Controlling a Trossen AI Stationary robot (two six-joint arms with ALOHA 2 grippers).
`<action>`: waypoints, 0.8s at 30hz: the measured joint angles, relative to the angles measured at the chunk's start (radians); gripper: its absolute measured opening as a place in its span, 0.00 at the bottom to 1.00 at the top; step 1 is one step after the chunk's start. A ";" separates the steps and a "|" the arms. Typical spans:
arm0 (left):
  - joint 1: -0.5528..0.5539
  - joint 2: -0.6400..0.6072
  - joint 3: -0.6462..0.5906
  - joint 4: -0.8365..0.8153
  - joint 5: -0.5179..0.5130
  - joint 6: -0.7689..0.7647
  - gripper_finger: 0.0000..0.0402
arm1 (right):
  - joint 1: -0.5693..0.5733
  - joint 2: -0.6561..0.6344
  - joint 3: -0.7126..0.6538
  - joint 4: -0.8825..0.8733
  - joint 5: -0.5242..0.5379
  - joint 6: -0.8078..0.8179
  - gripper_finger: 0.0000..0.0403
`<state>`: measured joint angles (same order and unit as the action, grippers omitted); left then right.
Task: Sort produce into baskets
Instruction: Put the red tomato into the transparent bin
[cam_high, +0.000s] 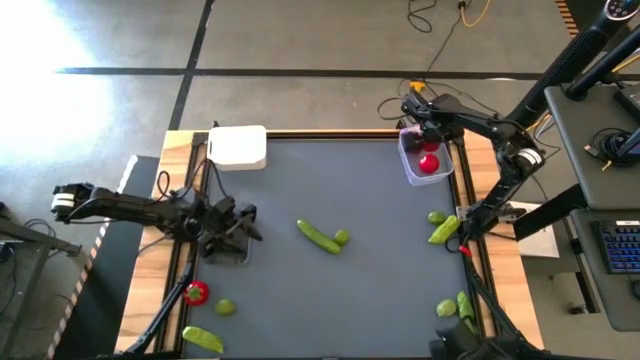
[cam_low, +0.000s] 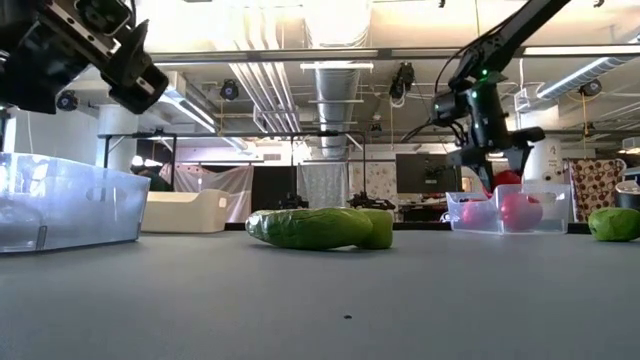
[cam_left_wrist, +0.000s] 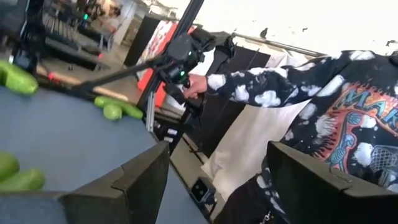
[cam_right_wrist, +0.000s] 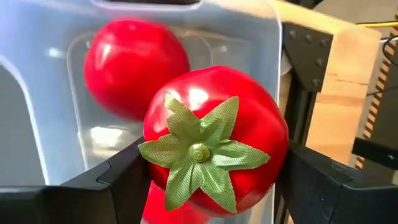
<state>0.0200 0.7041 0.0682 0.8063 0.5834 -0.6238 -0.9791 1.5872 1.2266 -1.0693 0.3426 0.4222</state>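
My right gripper (cam_high: 428, 137) hangs over the clear plastic tub (cam_high: 411, 166) at the table's far right, w/ a round red tomato (cam_right_wrist: 217, 134) between its fingers; another red tomato (cam_high: 429, 165) lies in the tub. Opaque white tub (cam_high: 238, 147) sits far left. My left gripper (cam_high: 240, 225) is over a clear plastic tub, left edge. A long green pod (cam_high: 318, 236) lies mid-table.

Grey table (cam_high: 330, 290) strewn with produce (cam_high: 320, 237), baskets (cam_high: 237, 147).

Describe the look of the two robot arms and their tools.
Both arms are dark, slender and jointed. The left arm ends its outer link in a white band; the right arm has a white ring near its elbow and cables trailing behind. The left tool and the right tool each have two blocky, matte black fingers with angular edges.
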 joint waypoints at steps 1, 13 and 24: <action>0.000 0.007 0.000 -0.007 0.000 -0.005 0.63 | 0.000 0.008 0.001 0.009 0.001 0.001 0.71; 0.000 0.053 0.000 -0.060 -0.043 0.002 0.63 | -0.008 0.119 0.002 -0.014 -0.001 0.003 0.83; 0.000 0.038 0.000 -0.051 -0.048 -0.073 0.63 | 0.006 0.022 0.027 -0.028 -0.001 -0.092 0.91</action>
<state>0.0200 0.7423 0.0685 0.7551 0.5359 -0.6971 -0.9729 1.6090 1.2532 -1.0971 0.3416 0.3302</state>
